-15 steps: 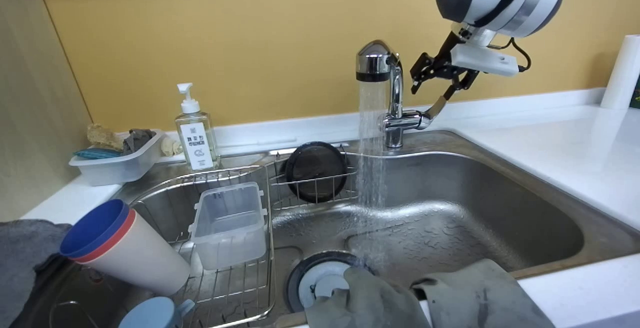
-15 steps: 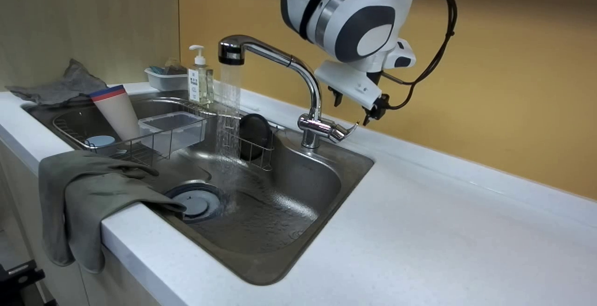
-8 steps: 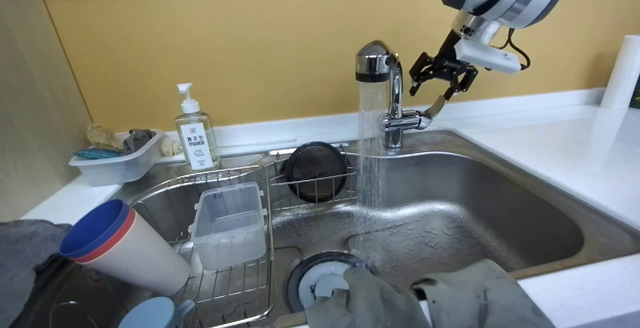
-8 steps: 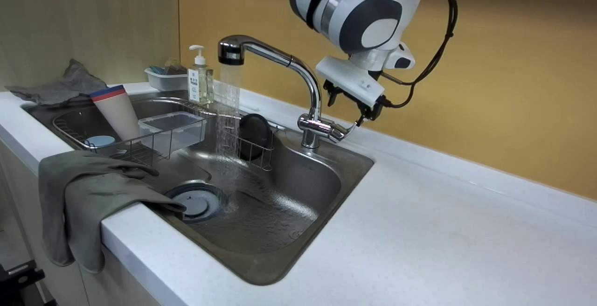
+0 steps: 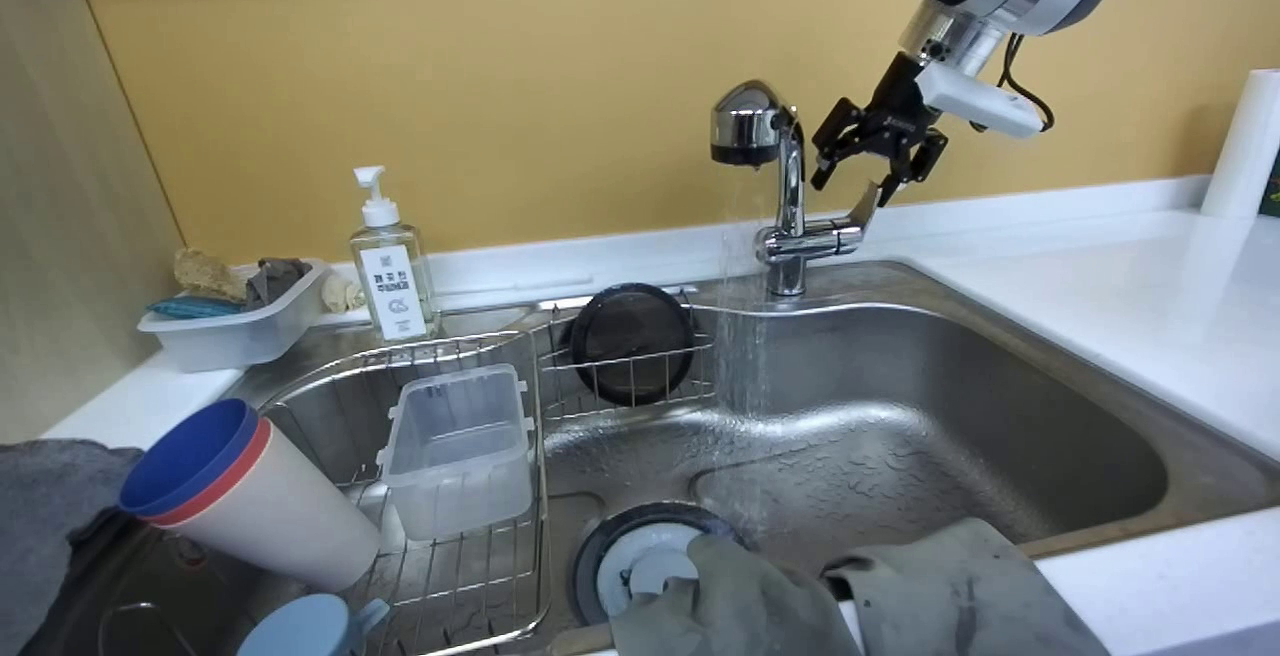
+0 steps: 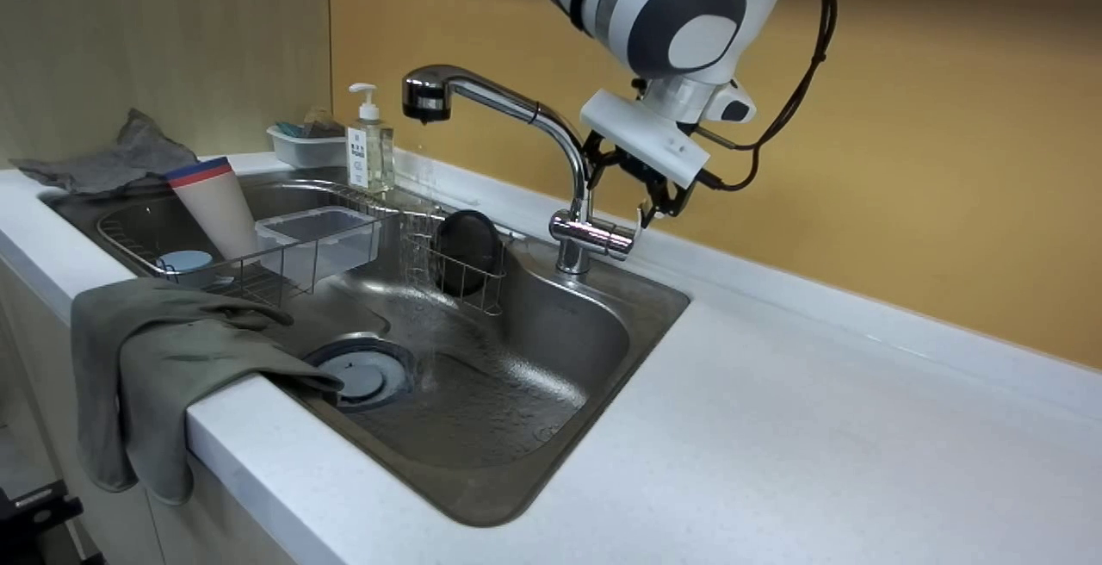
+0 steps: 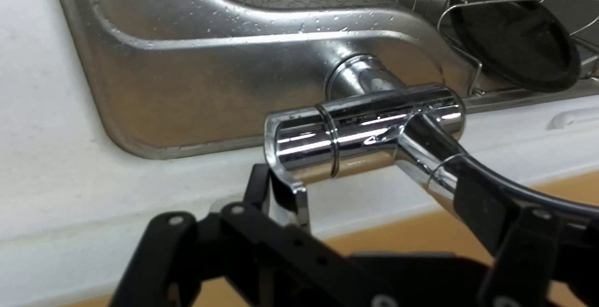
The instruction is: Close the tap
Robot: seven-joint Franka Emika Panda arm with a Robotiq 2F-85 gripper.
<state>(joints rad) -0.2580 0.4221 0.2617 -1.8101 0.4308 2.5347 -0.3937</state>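
The chrome tap [image 5: 787, 248] stands behind the sink and shows in both exterior views [image 6: 572, 229]. Its short side lever [image 5: 866, 208] points up and slightly outward; in an exterior view the lever [image 6: 639, 220] looks nearly upright. Only thin drops and streaks fall below the spout head [image 5: 745, 126]. My gripper [image 5: 853, 188] is open above the tap's side body [image 7: 365, 134]. In the wrist view the gripper [image 7: 365, 192] has one finger against the lever's [image 7: 302, 201] outer side. The other finger overlaps the spout neck; I cannot tell if it touches.
The steel sink [image 6: 585, 427] holds a wire rack [image 5: 545, 536] with a clear box [image 5: 460, 466]. A dark round lid [image 5: 632, 346] stands near the tap. A soap bottle [image 5: 392, 281] is at the back. Grey gloves [image 6: 189, 358] hang over the front edge.
My gripper has risen slightly and moved toward the tap column. The lever has swung inward, more upright. The full water stream has broken into thin falling remnants.
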